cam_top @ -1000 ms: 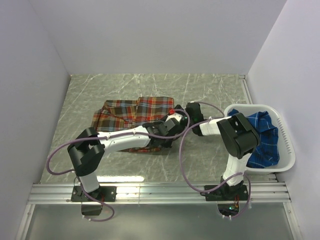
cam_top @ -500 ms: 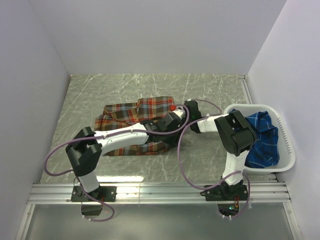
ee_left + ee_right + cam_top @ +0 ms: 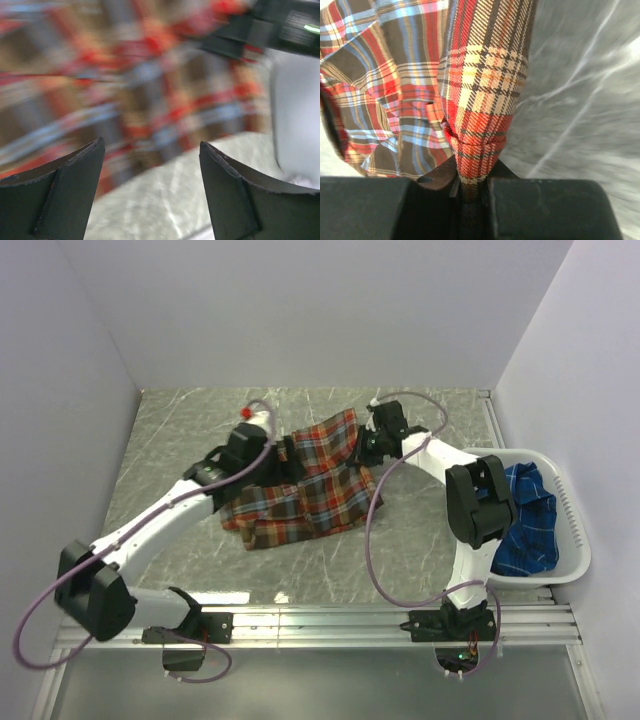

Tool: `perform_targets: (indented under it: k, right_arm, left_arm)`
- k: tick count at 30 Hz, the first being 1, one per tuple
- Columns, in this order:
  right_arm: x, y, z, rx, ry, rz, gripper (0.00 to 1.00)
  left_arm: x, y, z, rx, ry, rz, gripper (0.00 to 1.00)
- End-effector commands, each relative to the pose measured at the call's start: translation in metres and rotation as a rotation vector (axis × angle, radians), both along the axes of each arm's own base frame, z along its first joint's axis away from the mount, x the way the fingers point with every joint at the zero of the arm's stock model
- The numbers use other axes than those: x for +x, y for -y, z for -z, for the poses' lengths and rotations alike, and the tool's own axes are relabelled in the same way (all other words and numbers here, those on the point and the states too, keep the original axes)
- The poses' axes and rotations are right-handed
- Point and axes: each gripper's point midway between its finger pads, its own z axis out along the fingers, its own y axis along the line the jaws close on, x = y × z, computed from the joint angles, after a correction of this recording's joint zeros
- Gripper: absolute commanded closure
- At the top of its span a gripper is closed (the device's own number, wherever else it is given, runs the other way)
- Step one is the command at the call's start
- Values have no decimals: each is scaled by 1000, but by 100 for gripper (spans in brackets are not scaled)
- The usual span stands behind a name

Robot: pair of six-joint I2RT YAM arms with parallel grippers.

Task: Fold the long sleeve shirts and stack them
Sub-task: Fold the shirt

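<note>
The red-orange plaid shirt [image 3: 305, 490] lies crumpled in the middle of the table, its right corner pulled up toward the back. My right gripper [image 3: 366, 443] is shut on that corner; in the right wrist view a bunched fold of the shirt [image 3: 480, 80] runs down into the right gripper [image 3: 470, 187]. My left gripper [image 3: 283, 453] is moving high above the shirt's left back part, open. In the left wrist view the left gripper [image 3: 150, 145] holds nothing, and the shirt [image 3: 125, 75] is a blur beyond it. The blue plaid shirt [image 3: 527, 515] lies in the basket.
A white plastic basket [image 3: 572, 515] stands at the right edge of the table beside the right arm. White walls close in the left, back and right. The grey marbled table [image 3: 180, 420] shows around the shirt. A metal rail [image 3: 320, 625] runs along the near edge.
My left gripper let go of the shirt, opened and swung left and back. My right gripper shut on the shirt's right corner and pulled it up toward the back.
</note>
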Motion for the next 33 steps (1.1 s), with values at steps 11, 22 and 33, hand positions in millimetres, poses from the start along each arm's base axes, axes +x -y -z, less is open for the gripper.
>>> perform_targets:
  k: [11, 22, 33]
  right_arm:
    - [29, 34, -62, -560, 160, -232, 100]
    - [26, 18, -95, -981, 303, -217, 100]
    - [6, -35, -119, -1124, 427, -278, 98]
  left_arm:
    - [14, -110, 105, -126, -312, -351, 26]
    - [18, -92, 138, -235, -437, -382, 41]
    - [11, -98, 153, -221, -468, -426, 68]
